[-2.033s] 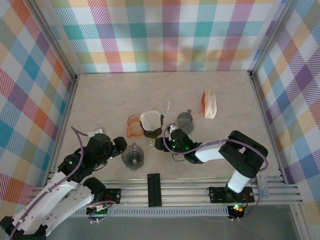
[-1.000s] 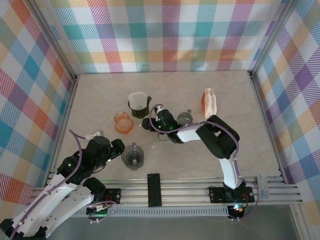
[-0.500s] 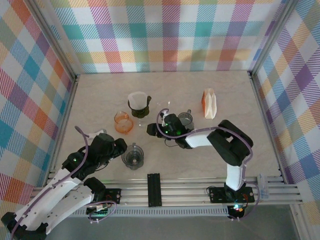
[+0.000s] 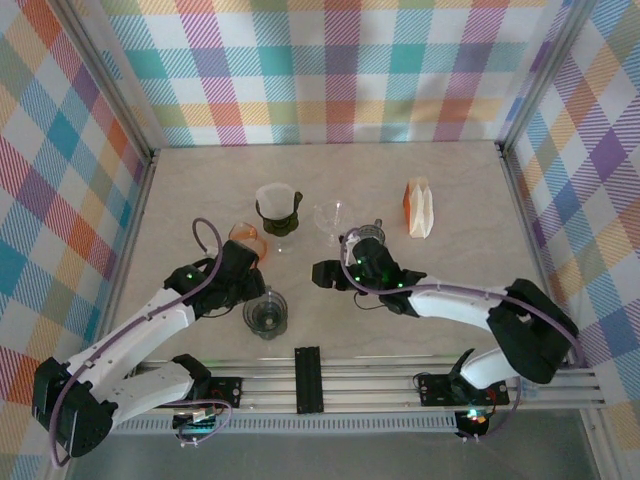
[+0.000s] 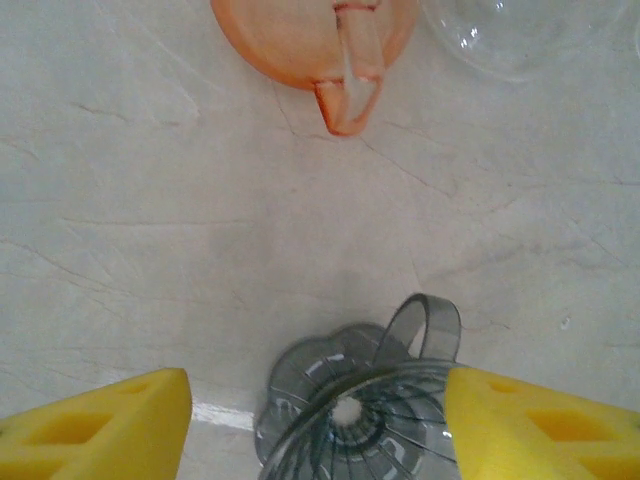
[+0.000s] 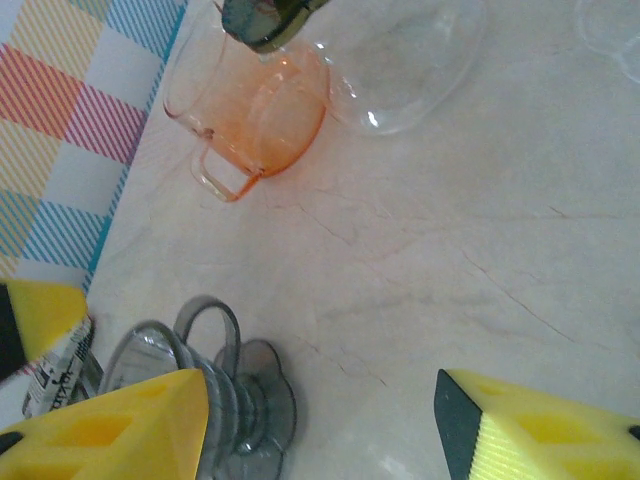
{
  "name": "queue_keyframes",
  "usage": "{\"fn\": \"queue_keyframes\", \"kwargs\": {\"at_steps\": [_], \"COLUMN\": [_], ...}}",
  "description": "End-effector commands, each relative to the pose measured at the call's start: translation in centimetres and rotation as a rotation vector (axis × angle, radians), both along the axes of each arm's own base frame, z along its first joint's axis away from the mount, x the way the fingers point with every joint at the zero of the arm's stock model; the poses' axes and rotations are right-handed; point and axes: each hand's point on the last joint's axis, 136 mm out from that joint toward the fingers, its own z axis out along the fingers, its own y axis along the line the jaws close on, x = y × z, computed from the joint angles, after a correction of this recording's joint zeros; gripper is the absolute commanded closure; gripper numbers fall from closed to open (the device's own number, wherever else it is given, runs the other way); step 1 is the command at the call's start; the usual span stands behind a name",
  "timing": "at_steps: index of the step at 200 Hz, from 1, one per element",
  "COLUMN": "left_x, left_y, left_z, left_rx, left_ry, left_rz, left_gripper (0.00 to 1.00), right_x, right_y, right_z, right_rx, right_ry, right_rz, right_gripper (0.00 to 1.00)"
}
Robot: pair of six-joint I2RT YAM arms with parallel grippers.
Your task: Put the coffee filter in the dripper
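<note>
Left wrist view: orange dripper (image 5: 300,40) cut by the top edge, grey dripper (image 5: 345,405) by the bottom edge.

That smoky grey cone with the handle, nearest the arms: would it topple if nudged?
Probably fairly easily: the grey dripper looks top-heavy, a wide ribbed cone on a small foot. It seems thin see-through plastic, so likely light and stiff. Its smooth foot might slide on the table first.
</note>
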Motion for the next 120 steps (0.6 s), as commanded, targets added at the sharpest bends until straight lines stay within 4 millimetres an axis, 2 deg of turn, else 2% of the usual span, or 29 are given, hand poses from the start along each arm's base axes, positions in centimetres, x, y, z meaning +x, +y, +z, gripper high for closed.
{"fn": "queue_keyframes", "kwargs": {"at_steps": [1, 29, 50, 80, 120], "left_x": [2.7, 5.2, 6.9, 8.7, 9.5], "left_y": [1.2, 0.9, 0.6, 0.6, 1.6], "left_z": [2.2, 2.1, 1.8, -0.1, -3.2], "left_rx": [0.064, 0.044, 0.031, 0.06, 0.112], "left_ry": [-0.122, -0.247, -0.307, -0.269, -0.204], "left_rz": [0.039, 0.069, 0.084, 0.096, 0.136], "left_gripper": [0.36, 0.38, 0.36, 0.35, 0.36], "right_x": [-1.1, -1.7, -2.0, -2.6, -3.1], "right_y": [-1.8, -3.0, -3.8, -4.9, -6.3], "right_z": [-1.0, -0.7, -0.1, 0.8, 1.8], "right_rx": [-0.065, -0.065, -0.066, -0.068, -0.058], "right_ry": [-0.004, -0.019, -0.036, -0.061, -0.092], "right_rz": [-0.001, -0.02, -0.029, -0.041, -0.069], "right_gripper": [0.36, 0.36, 0.36, 0.34, 0.33]}}
